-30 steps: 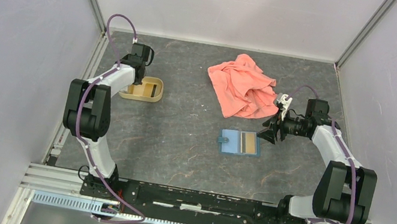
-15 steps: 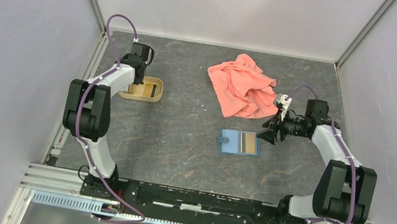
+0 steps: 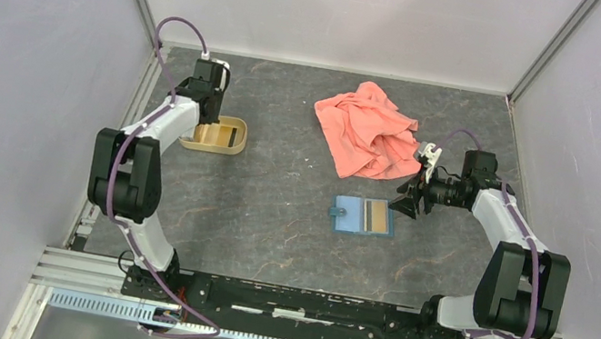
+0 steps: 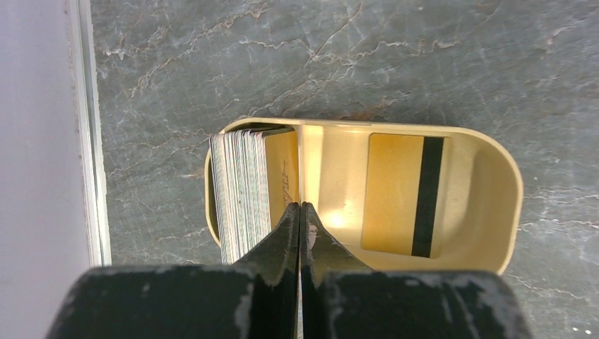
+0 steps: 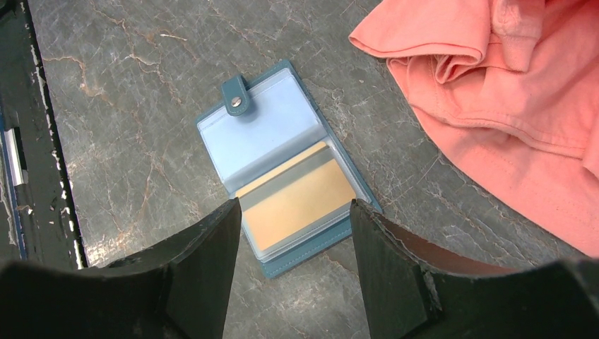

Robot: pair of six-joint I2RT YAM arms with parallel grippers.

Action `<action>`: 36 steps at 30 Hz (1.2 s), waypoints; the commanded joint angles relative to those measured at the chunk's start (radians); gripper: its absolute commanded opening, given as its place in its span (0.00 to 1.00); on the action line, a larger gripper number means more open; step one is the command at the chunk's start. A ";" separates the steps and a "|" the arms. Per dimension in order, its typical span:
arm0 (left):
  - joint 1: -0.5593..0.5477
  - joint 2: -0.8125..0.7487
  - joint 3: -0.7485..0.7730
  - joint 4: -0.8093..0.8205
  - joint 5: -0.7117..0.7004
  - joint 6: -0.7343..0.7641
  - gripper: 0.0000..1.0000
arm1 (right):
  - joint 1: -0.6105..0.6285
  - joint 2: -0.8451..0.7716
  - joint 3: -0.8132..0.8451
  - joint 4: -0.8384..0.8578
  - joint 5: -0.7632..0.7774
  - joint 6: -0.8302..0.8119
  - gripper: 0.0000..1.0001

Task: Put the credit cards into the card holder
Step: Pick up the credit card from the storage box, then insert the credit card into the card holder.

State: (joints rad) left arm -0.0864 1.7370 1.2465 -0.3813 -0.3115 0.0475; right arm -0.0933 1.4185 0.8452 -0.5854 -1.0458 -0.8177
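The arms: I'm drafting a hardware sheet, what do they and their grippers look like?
The left arm and right arm have white links, bulky black joint housings and purple cables alongside. The left gripper and right gripper have black, wedge-shaped fingers with scuffed edges.

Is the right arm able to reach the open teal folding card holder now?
Probably yes. The right hand is open and points at the open teal folding card holder, with nothing between them. The crumpled salmon-pink cloth lies apart, to the side.

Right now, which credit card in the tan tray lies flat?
The lone black-striped card, in the wider compartment of the tray; the other cards stand on edge, stacked together.
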 commanded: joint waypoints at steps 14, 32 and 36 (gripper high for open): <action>0.005 -0.278 -0.132 0.222 0.856 -0.421 0.02 | 0.006 -0.042 0.017 0.048 -0.021 0.019 0.64; -0.499 -0.271 -0.778 1.506 0.898 -1.102 0.02 | 0.005 -0.062 -0.022 0.135 -0.030 0.112 0.64; -0.572 -0.096 -0.772 1.730 0.883 -1.196 0.02 | 0.006 -0.041 -0.043 0.183 -0.023 0.165 0.64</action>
State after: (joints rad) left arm -0.6098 1.5124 0.4744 0.9901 0.6273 -0.9886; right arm -0.0917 1.3643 0.8242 -0.4667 -1.0565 -0.7074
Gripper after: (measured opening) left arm 0.024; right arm 0.639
